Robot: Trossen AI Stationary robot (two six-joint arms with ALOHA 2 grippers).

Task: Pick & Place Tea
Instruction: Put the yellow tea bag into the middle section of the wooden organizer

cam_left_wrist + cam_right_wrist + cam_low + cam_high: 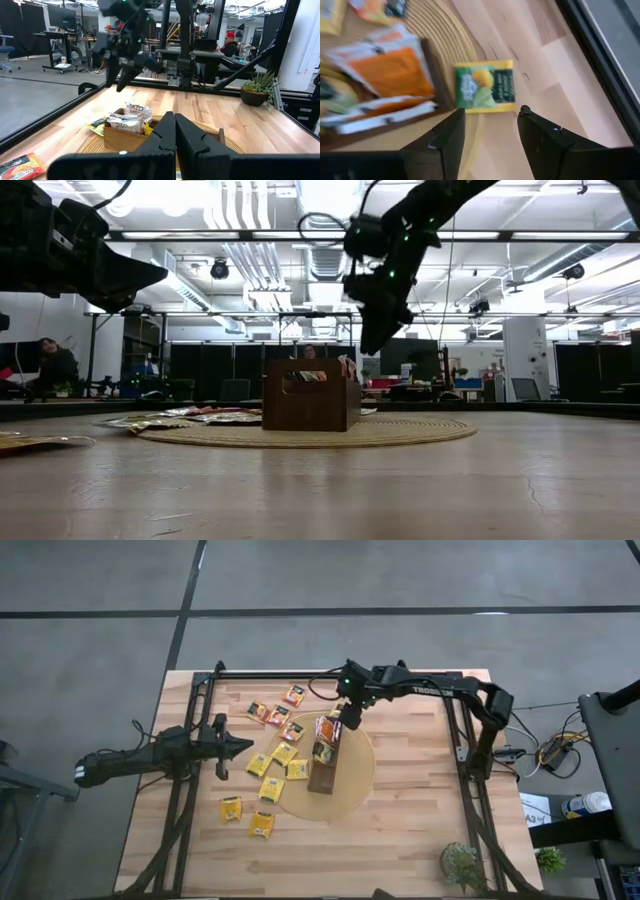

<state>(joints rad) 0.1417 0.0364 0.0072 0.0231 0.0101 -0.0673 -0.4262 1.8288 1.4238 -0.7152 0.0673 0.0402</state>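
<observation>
Right gripper (pixel 350 723) hangs above the far end of the tray (pixel 324 768), fingers spread, holding nothing. Tea sachets (pixel 271 788) lie scattered at the tray's nine o'clock; several stand inside it. Left gripper (pixel 243 748) waits nearby, fingers closed and empty.

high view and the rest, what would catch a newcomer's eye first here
First the long narrow dark-brown wooden tray on the round tan woven disc at mid-table, sachets stuffed in its far end. Next, small square yellow and orange paper tea sachets scattered on the wood to its left. The right gripper hangs open above the tray's filled end; the left gripper, shut, waits beside the scatter.
</observation>
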